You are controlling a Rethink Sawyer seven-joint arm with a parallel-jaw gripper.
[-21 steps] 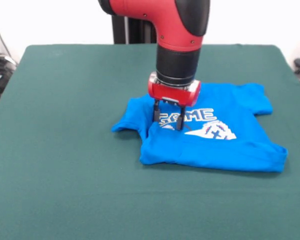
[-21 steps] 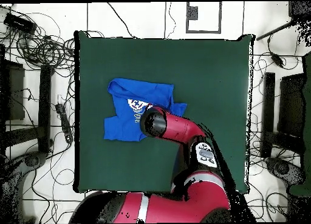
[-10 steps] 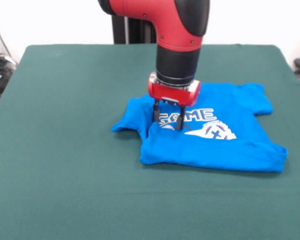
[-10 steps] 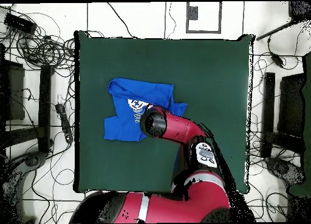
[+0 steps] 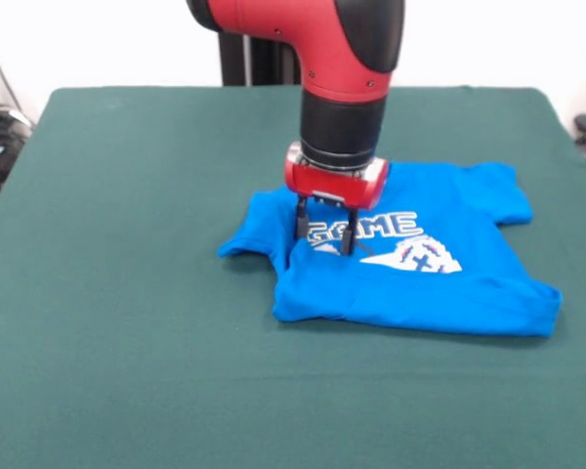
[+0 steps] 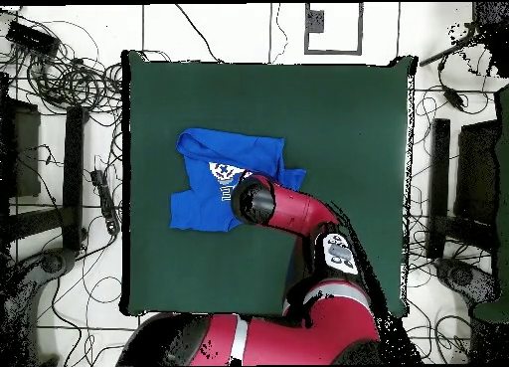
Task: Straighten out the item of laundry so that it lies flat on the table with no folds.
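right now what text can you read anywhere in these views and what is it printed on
"GAME" in white letters on the front of the blue T-shirt, partly behind the gripper.
Below it a white print is folded over; no further word can be read.
In the overhead view the shirt's print is too small to read.

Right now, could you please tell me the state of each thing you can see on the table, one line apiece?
Bright blue child's T-shirt: print side up, still rumpled, a fold of blue cloth covering the lower part of the white print.
Red gripper with two black fingers: open, pointing straight down, fingertips at the shirt's surface beside the "GAME" lettering.
Dark green felt-covered table: bearing the shirt, which lies right of centre in the front view.
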